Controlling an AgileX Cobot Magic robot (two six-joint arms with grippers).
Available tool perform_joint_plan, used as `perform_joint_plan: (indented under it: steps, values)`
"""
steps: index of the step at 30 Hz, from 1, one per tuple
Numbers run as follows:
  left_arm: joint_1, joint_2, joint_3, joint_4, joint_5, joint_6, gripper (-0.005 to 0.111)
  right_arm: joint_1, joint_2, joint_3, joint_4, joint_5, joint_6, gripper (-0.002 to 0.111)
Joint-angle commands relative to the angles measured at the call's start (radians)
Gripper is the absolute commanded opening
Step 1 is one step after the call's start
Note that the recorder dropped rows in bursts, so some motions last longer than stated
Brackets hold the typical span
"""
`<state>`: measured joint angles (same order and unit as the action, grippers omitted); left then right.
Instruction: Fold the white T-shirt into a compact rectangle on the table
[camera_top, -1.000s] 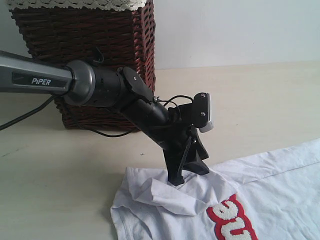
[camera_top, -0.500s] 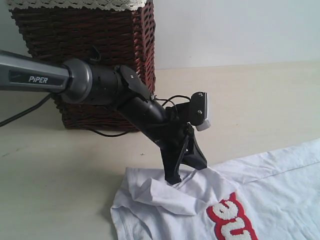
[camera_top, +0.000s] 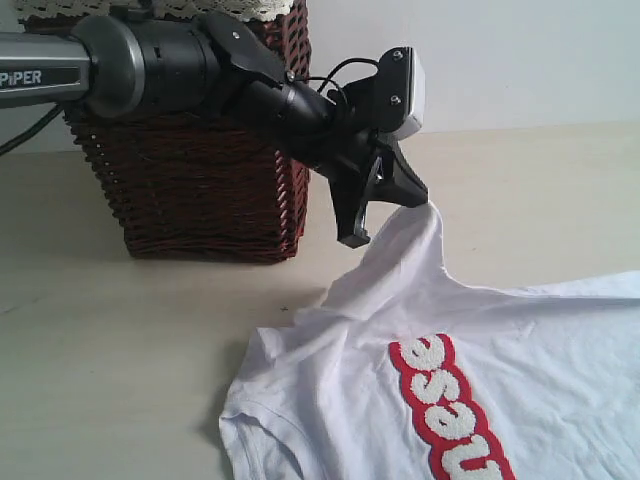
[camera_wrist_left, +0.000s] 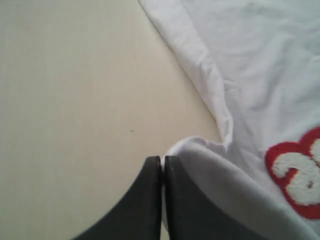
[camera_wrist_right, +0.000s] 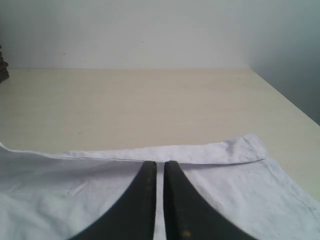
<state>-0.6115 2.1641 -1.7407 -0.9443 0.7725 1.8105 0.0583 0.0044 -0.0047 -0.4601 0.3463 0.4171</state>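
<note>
The white T-shirt (camera_top: 340, 360) lies on the table (camera_top: 110, 330), red-edged lettering (camera_top: 450, 410) facing up. My left gripper (camera_top: 412, 196) is shut on one corner of it and holds that corner up in a peak in front of the basket. In the left wrist view the black jaws (camera_wrist_left: 163, 159) meet with a thin strip of cloth (camera_wrist_left: 210, 165) between them, above the tabletop. My right gripper (camera_wrist_right: 160, 164) does not show in the exterior view. Its jaws stand almost together above the shirt (camera_wrist_right: 235, 200) near a folded-over hem (camera_wrist_right: 200, 152), with white cloth seen through the narrow gap.
A brown wicker basket (camera_top: 200, 150) with white lace edging stands at the back left, right behind the left arm. A pale wall (camera_top: 520, 60) runs behind the table. The table's edge (camera_wrist_right: 285, 100) shows in the right wrist view.
The left gripper has shut on the shirt's crumpled corner and risen up and to the right, pulling the cloth open so more of the lettering shows.
</note>
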Motion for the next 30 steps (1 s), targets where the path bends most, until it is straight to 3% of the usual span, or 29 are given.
perform_joint_plan:
  steps: [1, 9, 20, 22, 24, 25, 27, 29, 30]
  values:
    - [0.0, 0.079, -0.057, 0.001, -0.04, 0.042, 0.0, -0.005, -0.004, 0.005, 0.002, -0.013, -0.001, 0.008]
    - [0.0, 0.173, -0.071, -0.006, -0.371, 0.199, 0.0, -0.005, -0.004, 0.005, 0.002, -0.013, -0.001, 0.008]
    - [-0.004, 0.313, -0.24, -0.167, -0.437, 0.286, 0.004, -0.005, -0.004, 0.005, 0.002, -0.013, -0.001, 0.008]
    - [-0.004, 0.322, -0.24, -0.216, -0.465, 0.275, 0.022, -0.005, -0.004, 0.005, 0.002, -0.013, -0.001, 0.008]
    - [-0.004, 0.32, -0.24, -0.346, -0.503, 0.275, 0.059, -0.005, -0.004, 0.005, 0.002, -0.013, -0.001, 0.008]
    - [-0.004, 0.317, -0.24, -0.395, -0.517, 0.275, 0.067, -0.005, -0.004, 0.005, 0.002, -0.013, -0.001, 0.008]
    - [-0.004, 0.294, -0.24, -0.461, -0.513, 0.14, 0.069, -0.005, -0.004, 0.005, 0.002, -0.013, -0.001, 0.008]
    - [0.001, 0.249, -0.224, -0.401, -0.482, -0.203, 0.056, -0.005, -0.004, 0.005, 0.002, -0.013, -0.001, 0.008]
    - [0.015, 0.218, -0.202, -0.316, -0.347, -0.37, 0.044, -0.005, -0.004, 0.005, 0.002, -0.013, -0.001, 0.008]
